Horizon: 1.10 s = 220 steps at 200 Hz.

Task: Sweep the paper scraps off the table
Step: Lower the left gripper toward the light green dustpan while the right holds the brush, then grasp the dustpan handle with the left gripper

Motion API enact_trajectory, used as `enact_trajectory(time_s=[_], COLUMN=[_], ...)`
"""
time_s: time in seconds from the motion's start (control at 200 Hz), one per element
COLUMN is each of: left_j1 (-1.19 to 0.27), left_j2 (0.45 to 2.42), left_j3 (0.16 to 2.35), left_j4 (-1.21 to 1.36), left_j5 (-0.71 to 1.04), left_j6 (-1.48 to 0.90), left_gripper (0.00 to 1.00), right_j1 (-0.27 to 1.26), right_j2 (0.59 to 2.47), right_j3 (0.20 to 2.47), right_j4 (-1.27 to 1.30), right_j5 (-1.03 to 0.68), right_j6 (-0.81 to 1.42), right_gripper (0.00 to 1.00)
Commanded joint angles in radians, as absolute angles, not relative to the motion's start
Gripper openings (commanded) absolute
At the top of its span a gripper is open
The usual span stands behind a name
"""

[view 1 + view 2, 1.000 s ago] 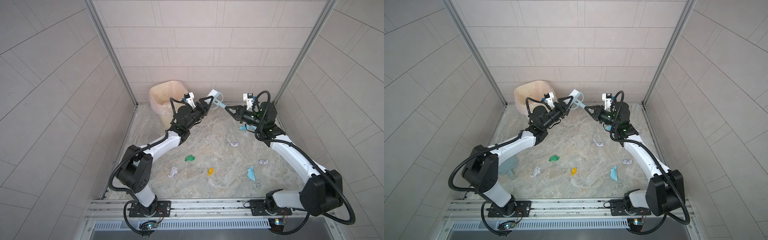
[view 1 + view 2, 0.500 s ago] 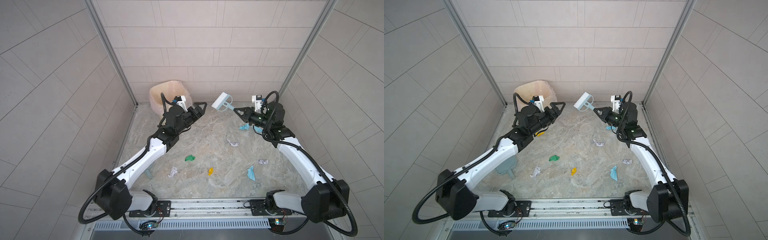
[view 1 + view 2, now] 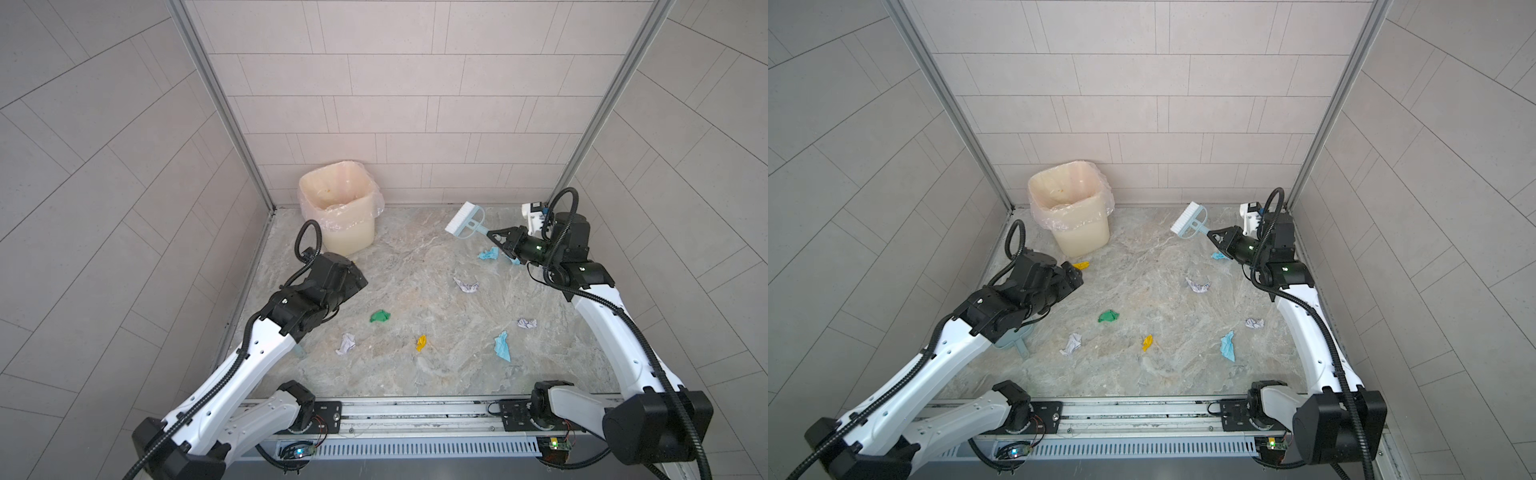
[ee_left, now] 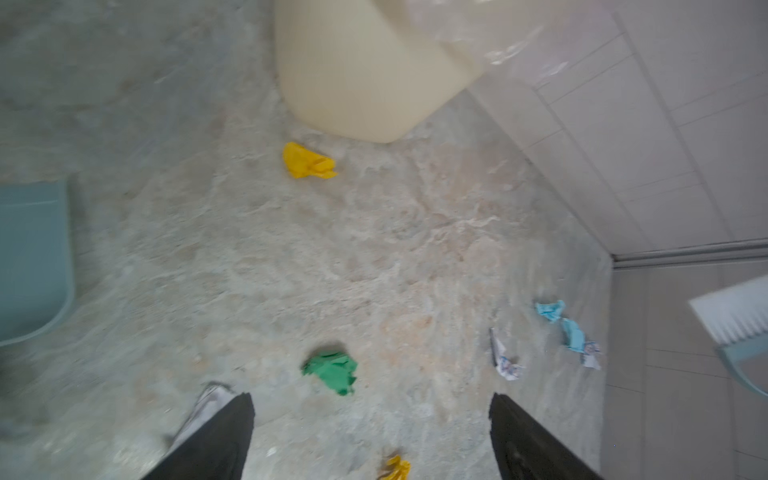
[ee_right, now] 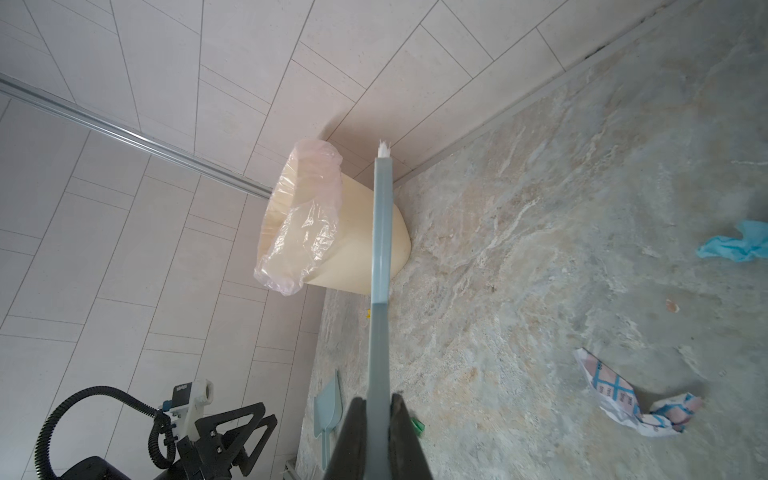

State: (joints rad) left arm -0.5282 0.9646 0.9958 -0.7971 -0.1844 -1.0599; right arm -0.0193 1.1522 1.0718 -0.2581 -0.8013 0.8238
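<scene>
**Item:** table (image 3: 415, 374), marbled, with paper scraps loose on it.

**Change noted:**
- A second ago both pincers met at the far middle around the brush (image 3: 463, 219).
- The left pincer (image 4: 371, 405) has since let go. It now stands wide and empty, pulled back to the left side, on the near side of the bin (image 3: 345, 216).
- The right pincer (image 3: 495, 237) alone carries the brush. It is clamped narrow on the handle, and the head is raised off the table at the far right.

**Bearing on task:**
- The handover looks finished, but no sweeping has begun and no scrap has shifted.
- The freed left pincer is probably meant for the dustpan (image 3: 1013, 338) lying under its arm.

**Scraps, all on the table:**
- Near middle: green wad (image 3: 380, 316), yellow wad (image 3: 421, 343), white wad (image 3: 345, 344).
- Near right: light blue wad (image 3: 502, 347), small white wad (image 3: 526, 323).
- Right of centre: printed wad (image 3: 467, 286).
- Far right, just beside the right pincer: pale blue wad (image 3: 489, 253).
- Just near of the bin: second yellow wad (image 3: 1080, 265).

**Obscured:**
- In both top views the left arm covers most of the dustpan.
- The left arm also hides the second yellow wad in a top view.
- At least one more blue scrap lies partly under the right pincer, so the full count is uncertain.
- The left wrist view is blurred, and it cuts off both the dustpan and the brush at its edges.
- What lies inside the bin cannot be made out.
</scene>
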Motion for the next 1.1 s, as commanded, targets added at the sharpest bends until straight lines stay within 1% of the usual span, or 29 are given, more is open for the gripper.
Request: enact_trajectory(time_s=[0.0,0.14,0.26,0.36,0.535,0.771,0.951,1.096], left_j1=[-0.46,-0.326,-0.221,-0.17,-0.08,-0.027,-0.02,-0.018], left_j2=[0.916,0.843,0.824,0.842,0.938,0.988,1.015,1.036], left_j3=[0.929,0.808,0.722,0.692,0.66,0.601,0.53,0.505], left_j4=[-1.044,-1.066,-1.044,-1.024,-1.007,-0.938,-0.867,-0.772], left_j5=[-0.244,-0.17,-0.111,-0.108,-0.103,-0.115,-0.123,-0.085], left_j6=[-1.13,-1.132,-1.104,-1.084,-1.036,-0.998,-0.97,-0.961], left_gripper=[0.95,0.95,0.95,0.95,0.95,0.95,0.95,0.95], right_j1=[-0.032,-0.046,-0.052,-0.056,-0.061,-0.066,-0.065,-0.066], right_j2=[1.126,1.124,1.13,1.14,1.152,1.154,1.152,1.148], right_j3=[1.055,1.042,1.047,1.062,1.083,1.097,1.098,1.103], right_j4=[-0.325,-0.342,-0.346,-0.361,-0.378,-0.388,-0.396,-0.399], right_j5=[-0.825,-0.833,-0.836,-0.837,-0.838,-0.831,-0.811,-0.801], right_j6=[0.765,0.75,0.746,0.737,0.727,0.724,0.731,0.735], right_gripper=[0.0,0.0,0.0,0.0,0.0,0.0,0.0,0.0])
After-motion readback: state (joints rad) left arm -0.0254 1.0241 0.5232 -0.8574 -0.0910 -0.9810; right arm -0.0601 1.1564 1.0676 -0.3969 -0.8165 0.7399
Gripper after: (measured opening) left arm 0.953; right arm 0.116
